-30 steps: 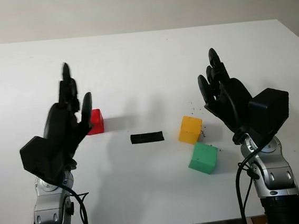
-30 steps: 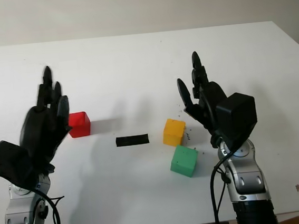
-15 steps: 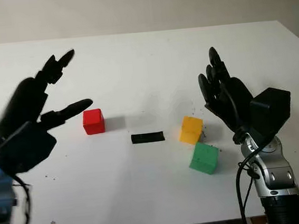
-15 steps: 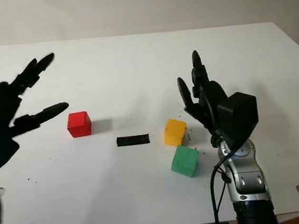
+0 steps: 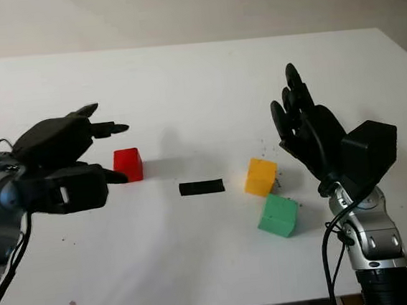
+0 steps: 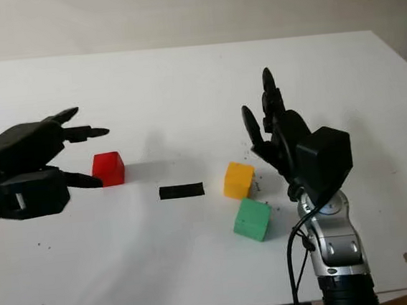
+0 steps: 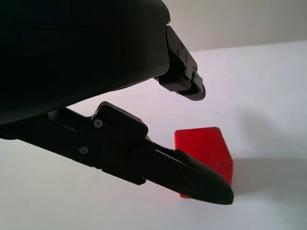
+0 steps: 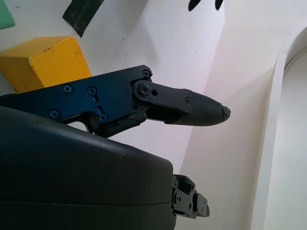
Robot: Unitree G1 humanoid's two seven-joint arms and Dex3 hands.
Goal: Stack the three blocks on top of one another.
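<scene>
Left hand (image 5: 74,161): hovering released, holding nothing, fingers flanking the small red cube-shaped block (image 5: 127,165) without touching.
Right hand (image 5: 310,136): waiting upright and released, right of the other blocks.
Yellow cube block (image 5: 259,176): sitting mid-table, corner nearly meeting the green cube block (image 5: 277,215) in front.
Step advice: centring the fingers on opposite red faces before closing should be keeping it square.
Black tape strip (image 5: 201,187): lying between red and yellow.
White table (image 5: 197,81): offering wide room; blocks are sitting well clear of every edge.
</scene>
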